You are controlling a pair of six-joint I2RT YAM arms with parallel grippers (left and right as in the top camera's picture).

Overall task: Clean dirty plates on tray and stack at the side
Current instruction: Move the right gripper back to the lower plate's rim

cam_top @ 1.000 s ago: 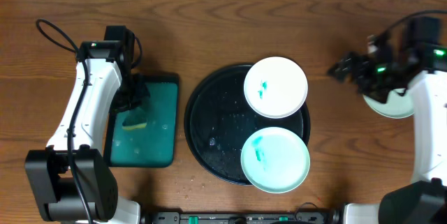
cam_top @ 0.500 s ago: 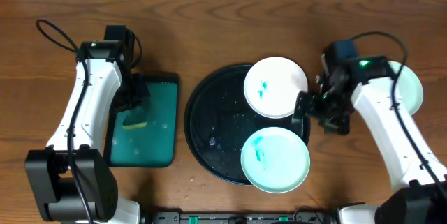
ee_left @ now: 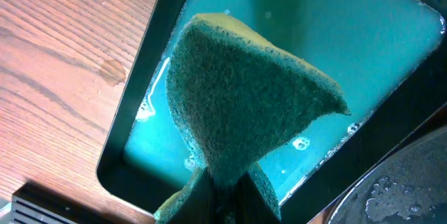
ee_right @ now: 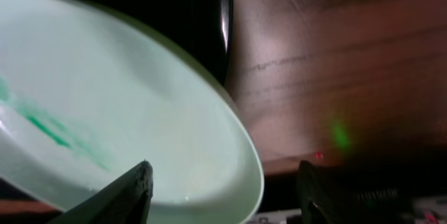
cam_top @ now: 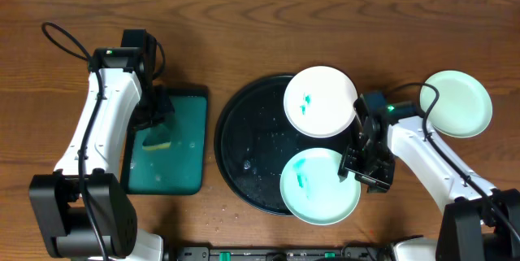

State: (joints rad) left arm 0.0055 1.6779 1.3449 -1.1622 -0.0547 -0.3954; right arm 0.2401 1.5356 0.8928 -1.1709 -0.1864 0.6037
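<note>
The black tray holds two plates. The back plate and the front plate both carry teal smears. A third plate, without smears, lies on the bare wood at the right. My right gripper is at the front plate's right edge. In the right wrist view the right gripper is open, and the front plate's rim sits between its fingers. My left gripper is shut on a green sponge above the teal tray.
The teal rectangular tray with soapy water lies left of the black tray. Water drops dot the black tray's floor. Both arm bases stand at the table's front edge, and a black cable loops at the far left.
My right arm swung left from the plate on the wood to the front plate's right edge, and its jaws have narrowed. The left arm and the sponge have not moved.
</note>
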